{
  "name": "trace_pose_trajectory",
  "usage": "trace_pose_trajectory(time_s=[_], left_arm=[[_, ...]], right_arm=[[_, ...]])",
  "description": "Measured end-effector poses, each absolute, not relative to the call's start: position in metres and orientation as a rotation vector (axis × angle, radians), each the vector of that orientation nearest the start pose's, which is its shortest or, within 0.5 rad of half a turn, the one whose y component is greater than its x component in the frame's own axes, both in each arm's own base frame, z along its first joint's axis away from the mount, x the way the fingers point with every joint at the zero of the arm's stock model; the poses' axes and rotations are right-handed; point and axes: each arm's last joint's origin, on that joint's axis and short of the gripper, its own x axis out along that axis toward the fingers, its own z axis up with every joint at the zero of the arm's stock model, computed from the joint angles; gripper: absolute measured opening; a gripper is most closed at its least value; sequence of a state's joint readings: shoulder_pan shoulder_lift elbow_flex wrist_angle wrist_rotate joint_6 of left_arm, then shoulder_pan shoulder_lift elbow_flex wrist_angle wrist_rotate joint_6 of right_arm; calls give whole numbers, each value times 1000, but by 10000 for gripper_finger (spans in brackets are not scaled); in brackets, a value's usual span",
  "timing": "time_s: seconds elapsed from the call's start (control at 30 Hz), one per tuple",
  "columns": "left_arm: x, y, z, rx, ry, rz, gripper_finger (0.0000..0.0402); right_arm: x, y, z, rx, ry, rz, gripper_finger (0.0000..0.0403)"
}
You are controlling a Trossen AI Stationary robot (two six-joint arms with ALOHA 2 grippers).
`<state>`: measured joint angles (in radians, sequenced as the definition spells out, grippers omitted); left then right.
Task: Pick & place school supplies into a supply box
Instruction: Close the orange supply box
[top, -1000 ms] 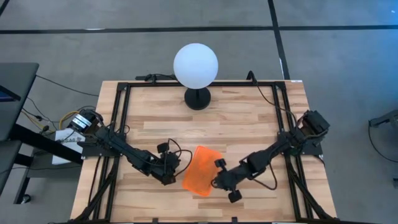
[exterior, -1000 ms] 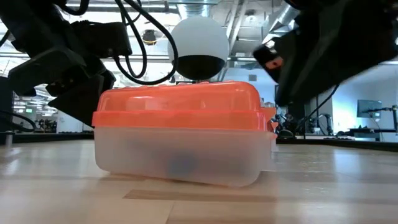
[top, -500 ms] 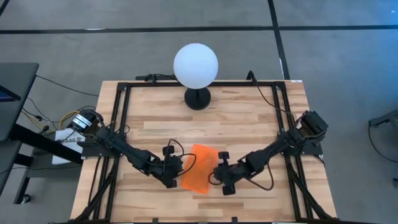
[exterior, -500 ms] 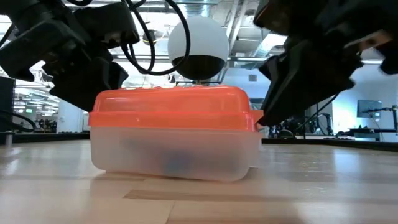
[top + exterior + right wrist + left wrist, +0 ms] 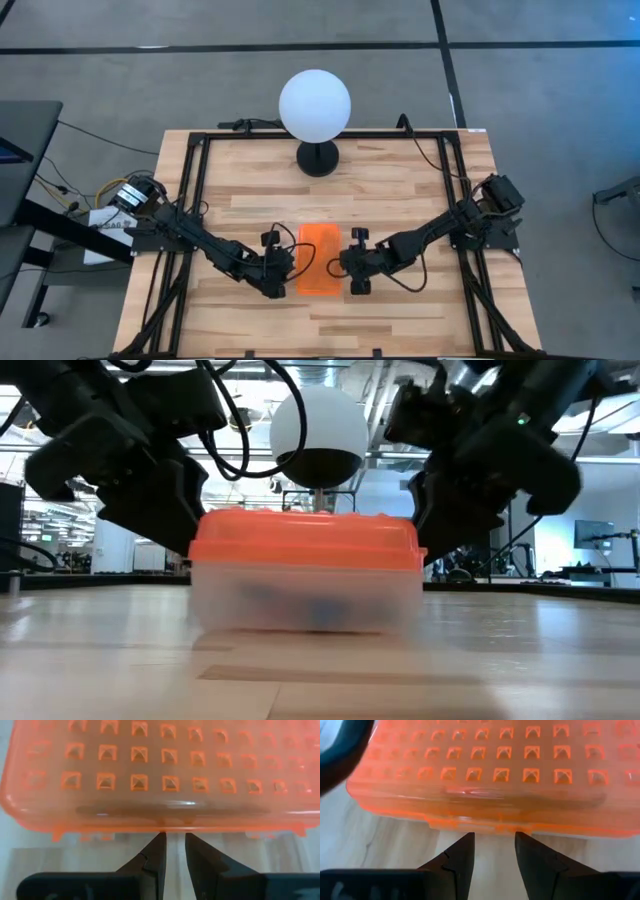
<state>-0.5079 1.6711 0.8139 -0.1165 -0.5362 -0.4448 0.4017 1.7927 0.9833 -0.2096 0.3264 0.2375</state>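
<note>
The supply box (image 5: pixel 320 258), a clear case with an orange studded lid, sits flat on the wooden table with its long sides running near to far. A blurred bluish shape (image 5: pixel 320 610) shows through its clear wall; I cannot tell what it is. No school supplies lie loose on the table. My left gripper (image 5: pixel 288 265) stands open at the box's left long side. My right gripper (image 5: pixel 347 268) is at the right long side, its fingers a narrow gap apart. My left gripper has both fingertips (image 5: pixel 469 837) at the lid's rim (image 5: pixel 492 824) on the box's left long side, slanting down from the table's left. Nothing lies between the fingers. My right gripper sets its two fingertips (image 5: pixel 160 840) against the lid's rim (image 5: pixel 172 826) at the middle of the right long side, slanting down from the table's right. The box stays flat on the table.
A white globe lamp (image 5: pixel 315 105) on a black base (image 5: pixel 318 158) stands at the table's far middle. Black frame rails (image 5: pixel 190 200) run along the left, right and far edges. Bare wood lies near and far of the box.
My right gripper has moved toward the far edge, rolling its wrist, against the box's right side. The box, slanted before, has turned until its long sides run near to far. My left gripper has stayed at the box's left side.
</note>
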Motion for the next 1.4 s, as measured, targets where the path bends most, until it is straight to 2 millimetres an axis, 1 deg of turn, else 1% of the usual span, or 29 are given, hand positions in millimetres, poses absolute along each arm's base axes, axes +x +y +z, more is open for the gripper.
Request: trace_pose_trajectory(time_s=[0.1,0.23,0.4,0.5,0.67,1.07,1.3,1.4], left_arm=[[274,-131,144,78,802,236,137],[277,-125,143,80,802,270,137],[284,-121,131,96,814,295,137],[288,-115,120,98,860,264,137],[295,-109,118,58,867,229,137],[295,-108,118,61,869,230,137],[289,-105,115,61,923,297,137],[287,-104,115,52,937,312,137]], right_arm=[[318,121,144,-139,953,-56,65],[318,120,143,-140,956,-57,65],[316,121,143,-148,969,-55,65],[316,121,142,-154,976,-64,65],[314,118,141,-186,989,-114,65],[311,115,140,-212,1008,-174,65],[305,112,138,-223,1048,-256,65],[303,115,143,-255,1010,-281,65]])
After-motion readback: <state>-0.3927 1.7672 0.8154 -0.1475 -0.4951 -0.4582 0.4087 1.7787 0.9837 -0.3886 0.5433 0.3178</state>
